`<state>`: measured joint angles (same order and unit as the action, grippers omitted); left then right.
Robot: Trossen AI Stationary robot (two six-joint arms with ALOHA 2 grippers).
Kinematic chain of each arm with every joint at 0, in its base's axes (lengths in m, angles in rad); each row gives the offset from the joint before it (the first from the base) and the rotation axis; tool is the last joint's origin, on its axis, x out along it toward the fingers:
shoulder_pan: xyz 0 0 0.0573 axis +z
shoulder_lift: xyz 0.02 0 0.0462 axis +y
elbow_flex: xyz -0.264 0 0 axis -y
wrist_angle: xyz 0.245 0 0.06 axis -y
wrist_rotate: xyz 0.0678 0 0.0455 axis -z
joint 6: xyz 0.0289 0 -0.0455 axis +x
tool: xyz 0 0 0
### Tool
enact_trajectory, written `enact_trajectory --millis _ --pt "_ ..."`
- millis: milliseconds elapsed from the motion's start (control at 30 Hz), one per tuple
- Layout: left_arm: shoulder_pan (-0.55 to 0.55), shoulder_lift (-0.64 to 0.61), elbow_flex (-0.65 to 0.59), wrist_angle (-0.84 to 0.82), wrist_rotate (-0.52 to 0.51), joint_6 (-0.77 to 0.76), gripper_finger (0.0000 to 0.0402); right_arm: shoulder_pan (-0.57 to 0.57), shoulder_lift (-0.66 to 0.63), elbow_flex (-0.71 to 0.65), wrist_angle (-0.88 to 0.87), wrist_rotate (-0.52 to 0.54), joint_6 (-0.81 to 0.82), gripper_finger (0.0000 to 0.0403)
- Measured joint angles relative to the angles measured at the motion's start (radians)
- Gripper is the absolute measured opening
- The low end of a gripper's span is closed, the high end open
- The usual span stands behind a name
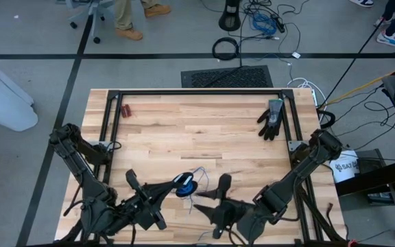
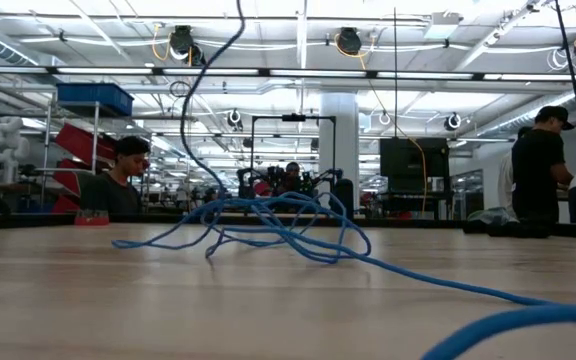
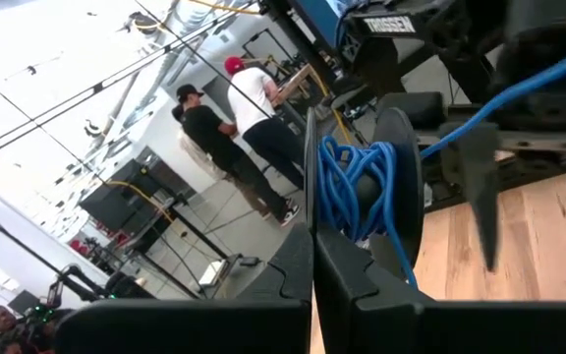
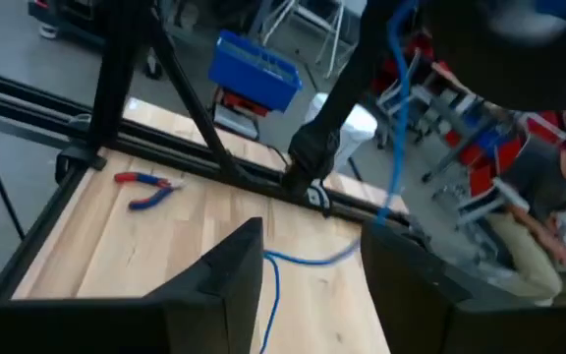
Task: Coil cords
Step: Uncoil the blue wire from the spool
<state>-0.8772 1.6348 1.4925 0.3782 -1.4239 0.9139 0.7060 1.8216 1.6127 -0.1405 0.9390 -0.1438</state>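
The cord is a thin blue cable. Part of it is a small wound bundle (image 1: 185, 184) (image 3: 357, 187) at the tip of my left gripper (image 1: 173, 186) (image 3: 312, 270), which is shut near the table's front edge. The remainder lies in loose loops (image 2: 268, 225) on the tabletop, with one strand (image 2: 208, 80) rising out of the low view. My right gripper (image 1: 210, 189) (image 4: 308, 285) stands open just right of the bundle. In its wrist view a blue strand (image 4: 271, 290) shows between its fingers; I see no touch. My left gripper has the cord's wound bundle (image 3: 347, 197) at the free ends of its shut fingers (image 3: 293, 265). Whether the loops are pinched or wound about the fingers, I cannot tell. The fingers lie level, pointing toward the table's right. The bundle is clear of the table, and a strand (image 3: 519, 88) leads away from it.
A black glove (image 1: 271, 118) lies at the far right and small red-handled pliers (image 1: 125, 110) (image 4: 145, 187) at the far left. A black frame (image 1: 197, 92) borders the table. People stand and sit in the room beyond the table.
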Motion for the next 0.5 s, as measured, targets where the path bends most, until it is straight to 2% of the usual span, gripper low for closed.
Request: enact_trajectory --millis 233,500 --pt "0.0 0.0 0.0 0.001 0.0 -0.001 0.0 -0.054 0.046 0.0 0.023 0.078 -0.002 0.0149" --pt "0.0 0.0 0.0 0.001 0.001 -0.001 0.0 -0.086 0.073 0.0 0.076 0.081 -0.045 0.0147"
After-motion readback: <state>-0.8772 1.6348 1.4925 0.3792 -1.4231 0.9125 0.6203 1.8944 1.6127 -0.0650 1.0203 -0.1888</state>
